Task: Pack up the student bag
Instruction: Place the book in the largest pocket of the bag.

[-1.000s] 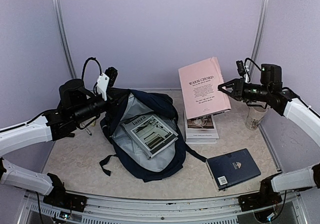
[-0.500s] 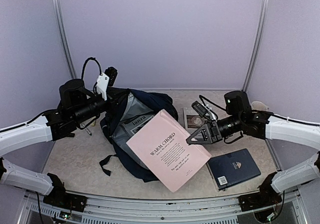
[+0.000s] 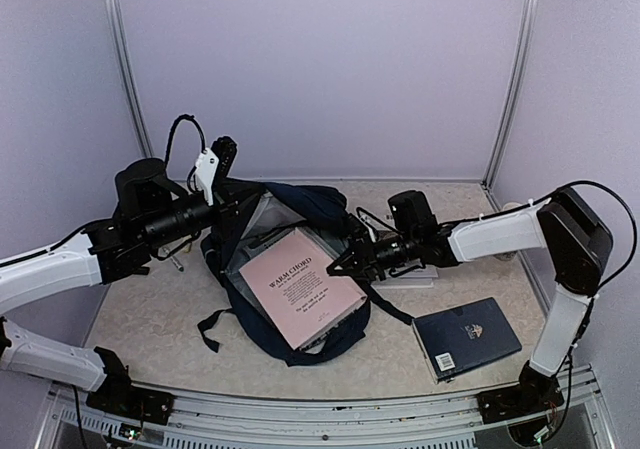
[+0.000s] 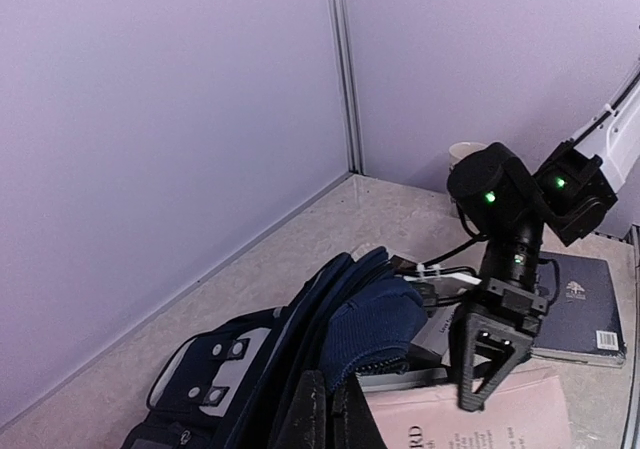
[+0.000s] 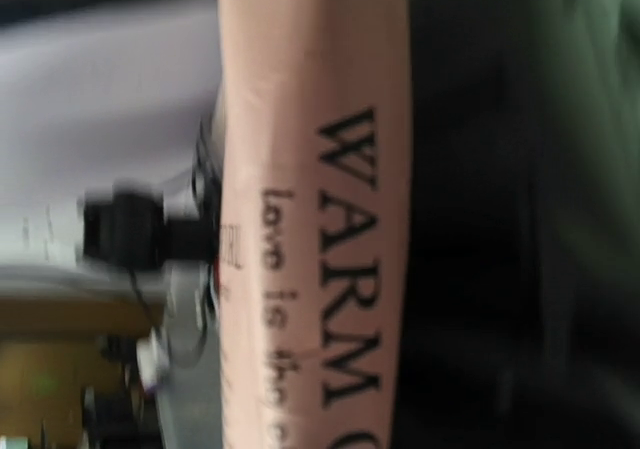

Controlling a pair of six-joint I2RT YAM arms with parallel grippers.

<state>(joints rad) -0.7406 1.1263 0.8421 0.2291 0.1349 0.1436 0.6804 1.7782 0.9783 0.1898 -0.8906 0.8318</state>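
Student bag (image 3: 335,209) lies mouth up on table (image 3: 150,319), left of centre. Long axis runs far to near: top end toward back wall, base toward arm bases. Left gripper (image 3: 233,202) is pinched on the bag's top rim. Right gripper (image 3: 340,265) clamps the edge of the pink book (image 3: 300,289), which lies in the mouth.

Dark navy student bag (image 3: 290,347), pale grey lining — in it a pink book (image 3: 302,287) with black lettering. Near right, a navy hardcover (image 3: 470,335) — speckled beige table (image 3: 150,319).

Even, soft light; right wrist view perhaps motion-blurred.
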